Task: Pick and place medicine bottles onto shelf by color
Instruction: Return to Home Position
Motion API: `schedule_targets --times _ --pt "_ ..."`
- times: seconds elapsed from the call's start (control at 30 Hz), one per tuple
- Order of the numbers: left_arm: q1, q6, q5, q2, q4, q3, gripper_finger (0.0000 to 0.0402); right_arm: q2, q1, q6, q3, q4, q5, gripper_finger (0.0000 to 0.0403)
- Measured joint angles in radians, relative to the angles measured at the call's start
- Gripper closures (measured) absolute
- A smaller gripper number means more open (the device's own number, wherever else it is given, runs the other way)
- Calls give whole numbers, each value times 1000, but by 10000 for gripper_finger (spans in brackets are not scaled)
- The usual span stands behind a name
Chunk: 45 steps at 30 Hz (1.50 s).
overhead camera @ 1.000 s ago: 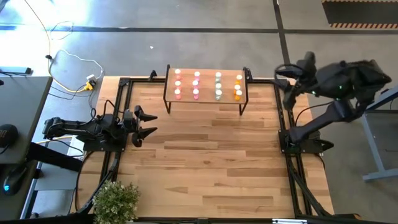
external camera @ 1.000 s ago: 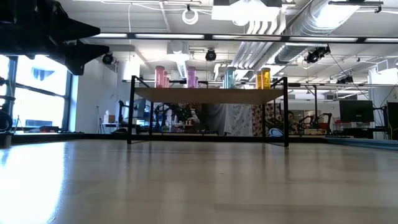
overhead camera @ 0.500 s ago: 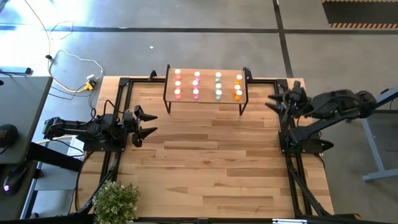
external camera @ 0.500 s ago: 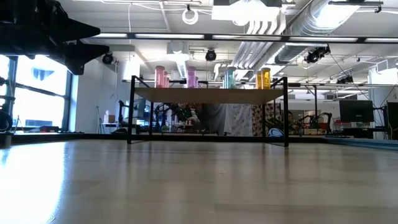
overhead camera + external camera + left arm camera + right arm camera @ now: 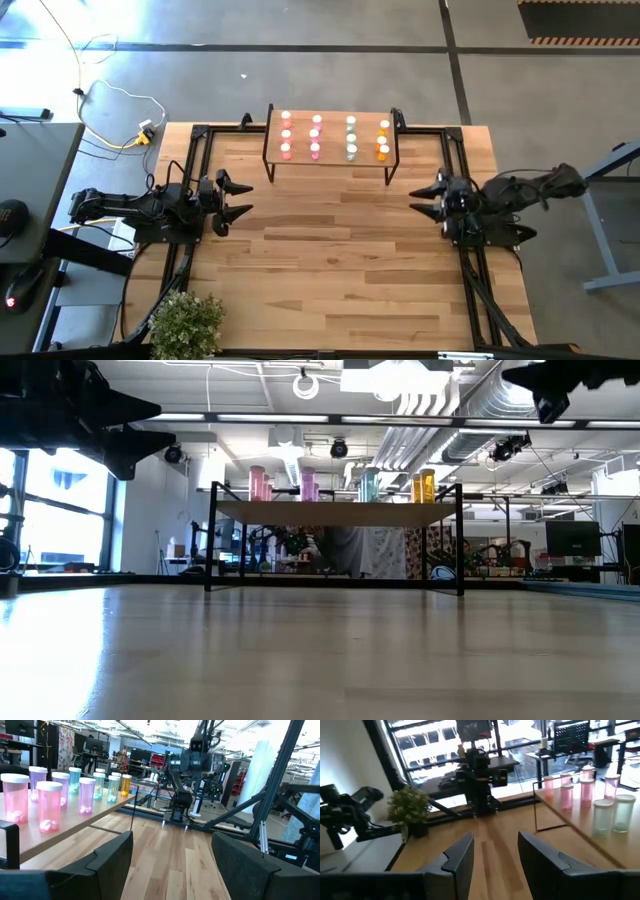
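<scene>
The shelf (image 5: 333, 138), a small wooden board on black legs, stands at the table's far middle. Several medicine bottles (image 5: 316, 135) stand upright on it in rows: pink on the left, teal, then orange on the right, also seen in the low view (image 5: 310, 484). My left gripper (image 5: 245, 198) rests open and level at the table's left side, pointing right, with nothing between its fingers (image 5: 172, 865). My right gripper (image 5: 418, 200) hangs open and level at the right side, pointing left, empty (image 5: 495, 860). Both are well short of the shelf.
Black frame rails (image 5: 190, 190) run along the table's left and right sides. A potted plant (image 5: 185, 322) stands at the near left corner. The bare planks (image 5: 330, 250) between the two grippers and in front of the shelf give free room.
My right gripper has come down from high above the table's far right corner, moving toward the near edge and a little left, and has tipped to point level. The bottles and the shelf have kept still.
</scene>
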Motion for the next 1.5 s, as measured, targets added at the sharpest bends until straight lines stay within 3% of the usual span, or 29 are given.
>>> schedule_targets --times 0.27,0.57,1.5 --pt "0 0 0 0 0 0 142 -148 0 45 -244 115 -34 257" --pt "0 0 0 0 0 1 142 -335 0 83 -396 144 -34 257" --pt "0 0 0 0 0 1 142 -320 -4 83 -421 149 14 258"
